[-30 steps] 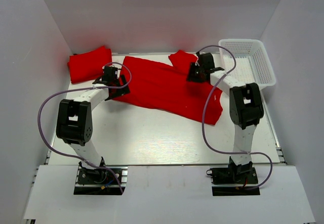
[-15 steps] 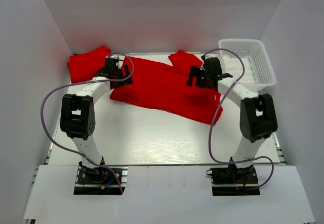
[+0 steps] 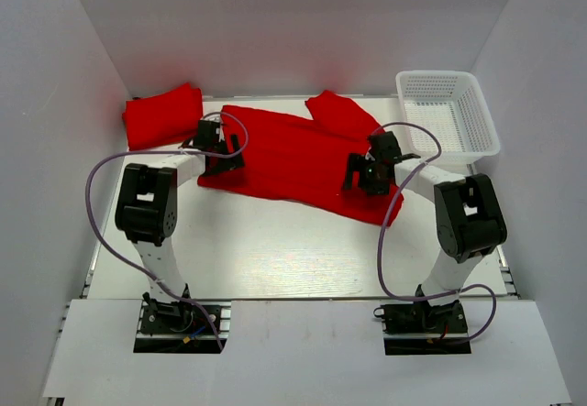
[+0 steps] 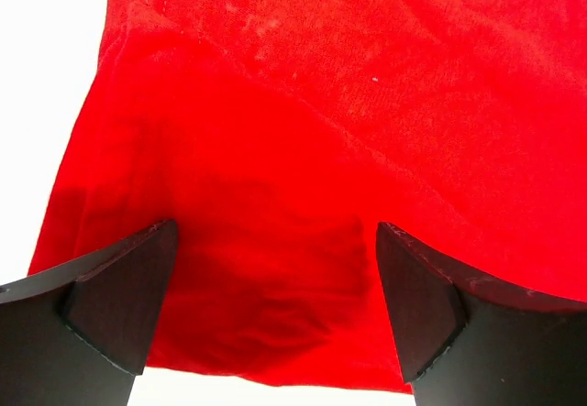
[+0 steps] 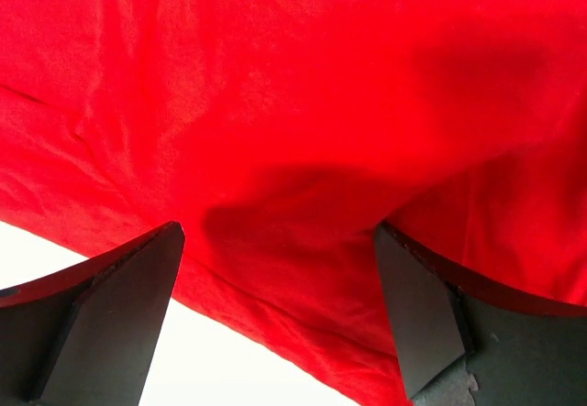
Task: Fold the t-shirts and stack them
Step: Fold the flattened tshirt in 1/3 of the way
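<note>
While the left fingers [image 4: 110, 305] and the right fingers [image 5: 110, 314] hang wide and empty over the near edge of the spread t-shirt [image 3: 293, 154], one toward each end, its long axis runs crosswise on the bench [image 3: 275, 250], a folded t-shirt [image 3: 163, 117] lying farther left.
</note>
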Robot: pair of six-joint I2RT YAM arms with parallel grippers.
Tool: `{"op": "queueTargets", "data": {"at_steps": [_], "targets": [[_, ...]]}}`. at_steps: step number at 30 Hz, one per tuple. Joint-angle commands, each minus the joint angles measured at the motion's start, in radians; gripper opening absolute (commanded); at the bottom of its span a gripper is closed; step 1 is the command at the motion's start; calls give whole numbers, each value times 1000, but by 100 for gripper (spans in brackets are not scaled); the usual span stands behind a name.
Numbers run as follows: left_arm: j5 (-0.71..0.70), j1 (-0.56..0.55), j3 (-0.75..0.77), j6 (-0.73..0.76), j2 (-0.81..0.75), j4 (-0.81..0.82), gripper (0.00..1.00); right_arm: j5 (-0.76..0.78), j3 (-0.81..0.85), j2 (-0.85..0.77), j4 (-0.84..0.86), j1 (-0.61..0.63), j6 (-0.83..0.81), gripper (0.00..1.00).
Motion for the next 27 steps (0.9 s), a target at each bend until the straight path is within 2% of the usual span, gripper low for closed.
{"op": "queueTargets", "data": {"at_steps": [1, 4, 9, 16, 19, 20, 21, 24, 25, 27], "targets": [[-39, 0, -119, -53, -46, -122, 100, -19, -45, -1, -29, -5, 60, 90], [-106, 0, -211, -119, -132, -217, 100, 7, -158, -57, -59, -2, 108, 90], [-127, 0, -408, -239, -371, -339, 100, 37, -324, -209, -134, 1, 178, 90], [-17, 0, -579, -282, -616, -494, 100, 19, -438, -410, -261, 4, 203, 90], [-6, 0, -568, -294, -742, -584, 100, 24, -407, -472, -296, 4, 139, 90], [-6, 0, -553, -294, -765, -584, 100, 8, -377, -478, -297, 4, 63, 90], [-27, 0, -500, -294, -794, -593, 100, -6, -325, -473, -296, 1, 47, 90], [-79, 0, -391, -267, -779, -551, 100, -58, -201, -426, -273, 8, -44, 90], [-100, 0, -320, -267, -741, -538, 100, -62, -112, -415, -261, 7, -58, 90], [-165, 24, -257, -257, -687, -524, 100, -40, -58, -361, -189, 4, -79, 90]]}}
